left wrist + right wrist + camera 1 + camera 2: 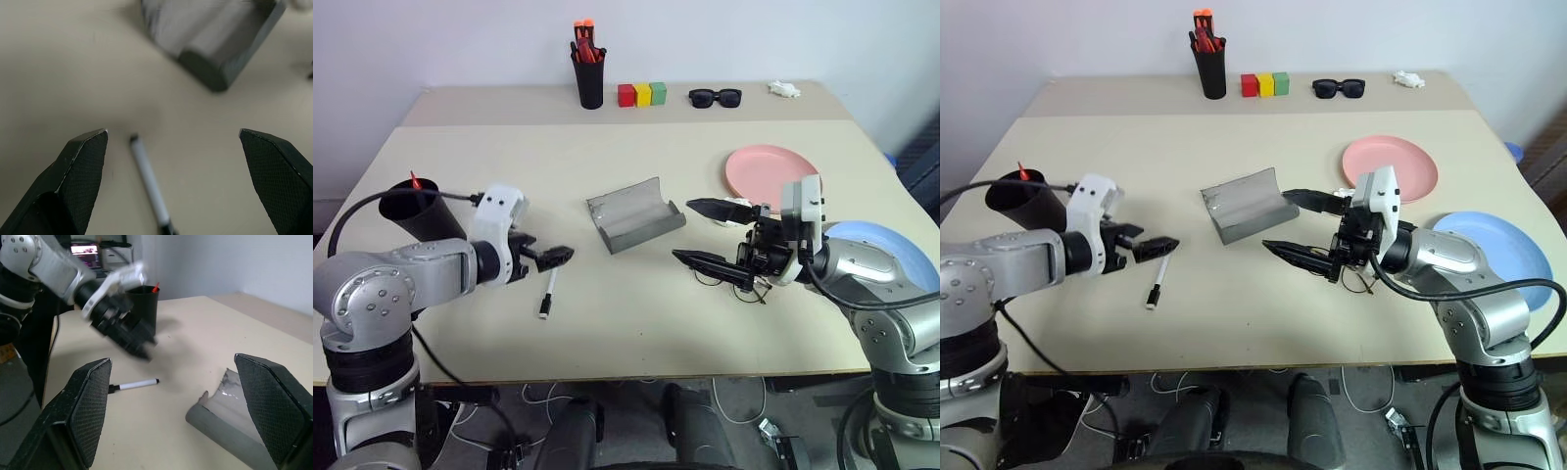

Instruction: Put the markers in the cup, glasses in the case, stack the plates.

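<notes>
Starting at the left edge of the table (636, 333), the wide black cup (419, 211) already has one red marker (415, 180) poking out of it. Just right of it hangs the left gripper (553, 258), fingers spread wide and holding nothing, aimed down over the white marker (548, 293) lying flat on the bare tabletop. That pen looks light, stiff and smooth, so I'd guess it could roll or squirt out of a pinch near its ends; mid-barrel looks like the safest place to take it.

In the middle sits the grey case (634, 216), open, lid tipped back, empty inside. It looks rigid and light, likely to skid if nudged.

Right of the case is the right gripper (707, 233), also wide open with nothing in its grasp. The wire-frame glasses (736, 283) lie on the table just under and beside its lower finger; I can't tell whether they touch. They look thin and easily bent, so the bridge or a temple hinge seems a kinder hold than the lenses.

Further right are the pink plate (766, 172) and, nearer the edge, the blue plate (891, 251), apart and unstacked; both look light and stiff, best gripped at the rim.

The count: two markers, one cup, one pair of glasses, one case, two plates.
</notes>
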You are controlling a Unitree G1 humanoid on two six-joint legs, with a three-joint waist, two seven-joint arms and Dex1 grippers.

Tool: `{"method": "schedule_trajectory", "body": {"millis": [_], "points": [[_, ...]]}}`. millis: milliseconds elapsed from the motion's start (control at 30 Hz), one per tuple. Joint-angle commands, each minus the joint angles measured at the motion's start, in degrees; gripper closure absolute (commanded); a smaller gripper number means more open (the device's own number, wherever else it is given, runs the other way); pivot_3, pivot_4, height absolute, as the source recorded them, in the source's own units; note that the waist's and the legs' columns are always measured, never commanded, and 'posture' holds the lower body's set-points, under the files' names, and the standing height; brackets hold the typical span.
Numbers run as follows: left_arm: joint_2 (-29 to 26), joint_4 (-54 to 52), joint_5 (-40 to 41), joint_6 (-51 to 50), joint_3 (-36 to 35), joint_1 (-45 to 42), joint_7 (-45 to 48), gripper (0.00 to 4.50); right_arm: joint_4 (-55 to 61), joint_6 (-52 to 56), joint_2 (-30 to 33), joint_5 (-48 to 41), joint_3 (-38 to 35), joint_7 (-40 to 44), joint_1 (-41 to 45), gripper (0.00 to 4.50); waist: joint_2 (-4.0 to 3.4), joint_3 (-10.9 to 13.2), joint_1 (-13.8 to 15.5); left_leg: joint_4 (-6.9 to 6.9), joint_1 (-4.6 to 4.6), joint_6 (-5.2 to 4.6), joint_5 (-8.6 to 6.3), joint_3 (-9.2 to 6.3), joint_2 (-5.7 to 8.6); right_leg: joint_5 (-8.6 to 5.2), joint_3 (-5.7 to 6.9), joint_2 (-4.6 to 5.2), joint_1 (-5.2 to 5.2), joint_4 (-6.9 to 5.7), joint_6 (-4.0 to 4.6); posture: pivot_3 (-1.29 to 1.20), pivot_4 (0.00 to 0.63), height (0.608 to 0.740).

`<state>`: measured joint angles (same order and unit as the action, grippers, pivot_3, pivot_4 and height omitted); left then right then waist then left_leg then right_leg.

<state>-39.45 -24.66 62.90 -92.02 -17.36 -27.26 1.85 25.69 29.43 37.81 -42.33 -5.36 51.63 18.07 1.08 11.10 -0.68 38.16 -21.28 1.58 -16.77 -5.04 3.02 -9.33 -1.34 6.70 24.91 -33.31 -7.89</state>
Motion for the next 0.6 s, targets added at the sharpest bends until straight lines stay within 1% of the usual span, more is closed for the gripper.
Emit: {"method": "schedule_trajectory", "body": {"millis": [33,167,233,367,400,467,567,600], "points": [[-3.4,5.7,12.0,-0.5,1.3,2.0,-5.7,0.11,1.4,-1.4,-0.4,0.2,-0.6,0.0,0.2,0.39,-0.03,0.0,0.0,-0.01,0.01,0.0,0.0,-0.01,0.0,-0.01,0.0,0.0,0.01,-0.01,0.01,0.0,0.15,0.74],[-4.0,8.3,24.0,0.1,3.6,4.3,-14.2,0.11,1.8,-1.4,-0.6,0.5,-0.6,-0.2,0.2,0.39,-0.01,0.0,0.1,-0.01,-0.02,0.0,0.0,-0.04,0.01,-0.01,0.0,0.04,0.0,0.02,0.01,0.0,0.15,0.74],[-7.0,8.2,31.1,3.1,6.9,5.7,-18.6,0.11,1.9,-1.3,-0.8,0.4,-0.7,-0.3,0.1,0.39,0.0,0.0,0.1,-0.01,-0.03,0.02,0.0,-0.05,0.03,0.0,0.0,0.07,0.02,0.01,0.01,0.0,0.15,0.74],[-11.1,8.5,41.3,11.5,14.1,6.7,-28.0,0.11,2.3,-1.4,-1.0,0.5,-0.7,-0.6,-0.6,0.39,-0.02,0.0,0.1,-0.02,-0.02,0.04,0.0,-0.06,0.02,-0.02,-0.01,0.08,0.04,0.0,0.06,0.0,0.15,0.74],[-12.4,8.4,43.7,13.3,16.1,6.6,-29.7,0.11,2.2,-1.4,-1.0,0.5,-0.7,-0.7,-0.5,0.39,-0.02,0.0,0.2,-0.02,-0.02,0.05,0.01,-0.04,0.03,-0.09,-0.02,0.09,0.04,0.0,0.18,0.0,0.15,0.74],[-14.9,8.0,47.8,16.6,19.3,6.3,-32.4,0.11,2.2,-1.4,-1.1,0.5,-0.7,-0.8,-0.5,0.39,-0.02,0.0,0.1,-0.02,-0.03,0.06,0.01,-0.05,0.04,-0.09,-0.02,0.09,0.03,0.02,0.19,0.0,0.15,0.74],[-16.8,7.2,50.0,20.2,22.9,6.5,-34.6,0.11,2.5,-1.4,-0.9,0.6,-1.0,-1.0,-0.8,0.39,-0.03,0.0,0.1,-0.02,-0.02,0.06,0.02,-0.03,0.04,-0.1,-0.03,0.09,0.03,0.02,0.2,0.0,0.15,0.74],[-17.2,7.1,50.1,21.0,23.8,6.6,-34.8,0.33,2.5,-1.3,-0.8,0.6,-1.1,-1.0,-0.8,0.39,-0.03,0.0,0.1,-0.03,-0.02,0.06,0.02,-0.03,0.04,-0.1,-0.02,0.09,0.03,0.02,0.2,0.0,0.15,0.74]]}}
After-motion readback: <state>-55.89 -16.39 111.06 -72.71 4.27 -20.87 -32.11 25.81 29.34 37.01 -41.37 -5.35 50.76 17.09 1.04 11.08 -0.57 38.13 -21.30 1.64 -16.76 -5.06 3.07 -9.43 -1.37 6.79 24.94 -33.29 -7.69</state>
